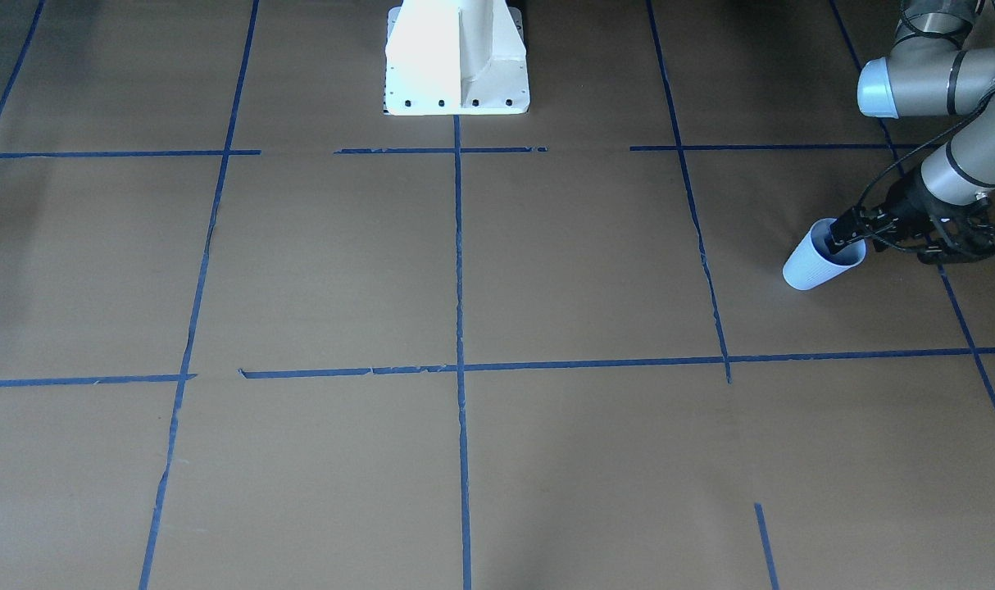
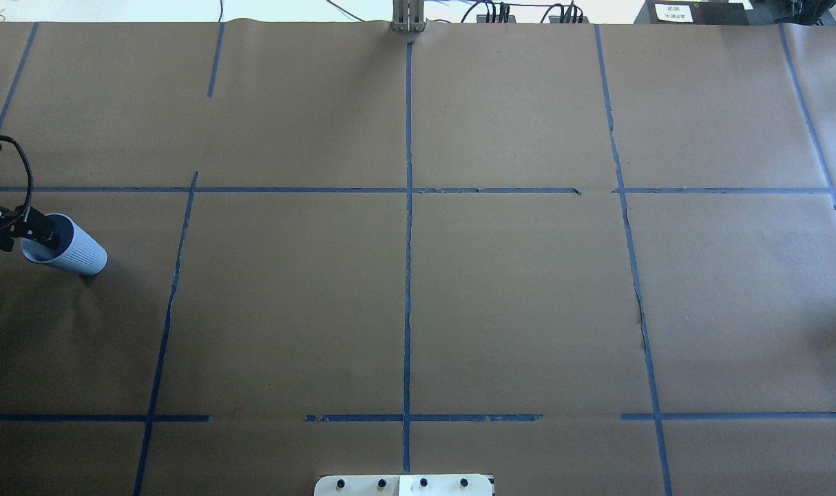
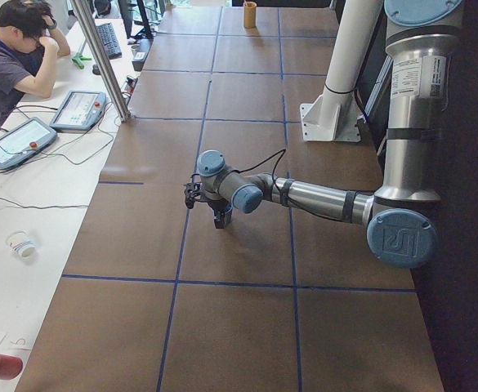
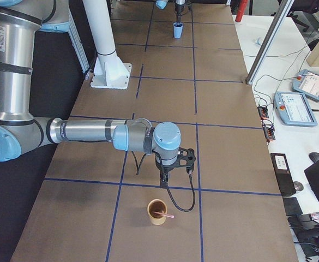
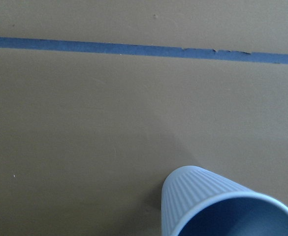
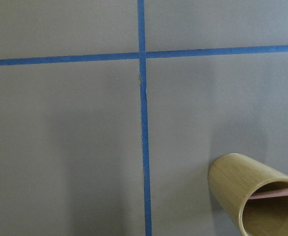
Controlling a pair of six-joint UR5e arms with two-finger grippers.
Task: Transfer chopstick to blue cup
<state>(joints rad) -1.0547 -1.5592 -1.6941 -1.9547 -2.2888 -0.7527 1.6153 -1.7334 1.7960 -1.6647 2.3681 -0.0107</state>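
The blue cup point(image 1: 813, 264) is pale blue and ribbed and stands near the table's end on my left side; it also shows in the overhead view point(image 2: 74, 251), the left wrist view point(image 5: 217, 206) and far off in the right side view point(image 4: 178, 30). My left gripper point(image 1: 843, 238) is closing on its rim, one finger inside the cup point(image 2: 44, 234). A pinkish-red chopstick point(image 4: 168, 215) leans in a bamboo cup point(image 4: 157, 212), also seen in the right wrist view point(image 6: 277, 193). My right gripper point(image 4: 163, 184) hangs just above and behind that cup; I cannot tell whether it is open or shut.
Brown paper with blue tape lines point(image 2: 408, 241) covers the table. The white robot base point(image 1: 456, 57) stands at the near middle edge. An operator point(image 3: 14, 57) sits at a side desk with pendants beyond the table's far edge.
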